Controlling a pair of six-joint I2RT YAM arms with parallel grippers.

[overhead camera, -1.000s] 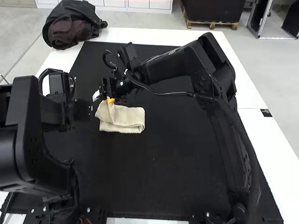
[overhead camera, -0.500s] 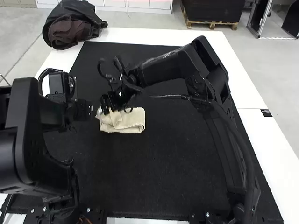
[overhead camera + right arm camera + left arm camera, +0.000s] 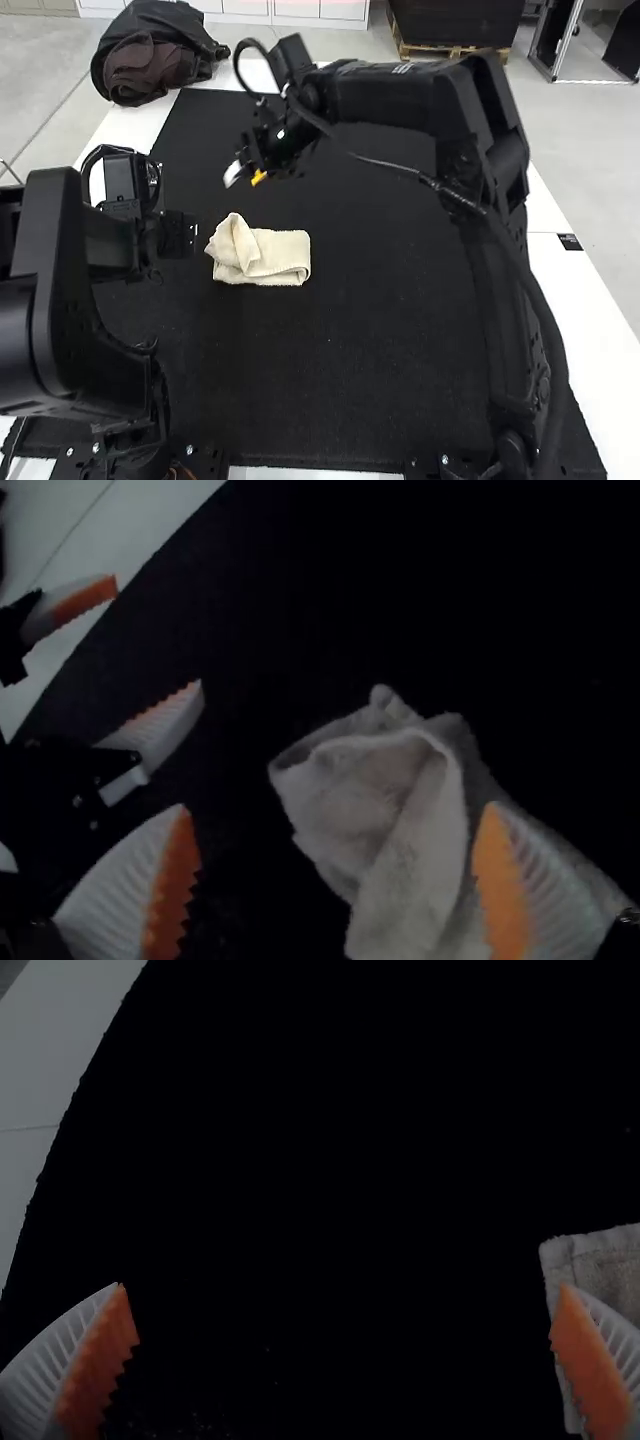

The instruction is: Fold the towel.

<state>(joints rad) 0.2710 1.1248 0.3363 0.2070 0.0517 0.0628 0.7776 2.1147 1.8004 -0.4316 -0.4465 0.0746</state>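
A cream towel (image 3: 282, 252) is laid out left of centre on a black mat (image 3: 380, 360), its right part folded into a flat, layered bundle. At the left end, a loose flap (image 3: 236, 240) is turned up and rumpled, and in the right wrist view it is seen curled over into a hollow fold. The towel is gripped by neither claw.

The left claw (image 3: 180, 236) is held just left of the towel; in the left wrist view its white, ribbed fingers are spread wide, with nothing held between their orange pads (image 3: 98, 1365). The right claw (image 3: 246, 177) is poised on the far side of the towel, apart from the cloth, its fingers also parted and empty. The right arm (image 3: 400, 98) is stretched in from the right across the far part of the mat.

The mat is carried by a white surface (image 3: 590, 310), on whose right side a small black label (image 3: 570, 242) is placed. At the far left corner, a dark fabric bundle (image 3: 150, 60) is set down.
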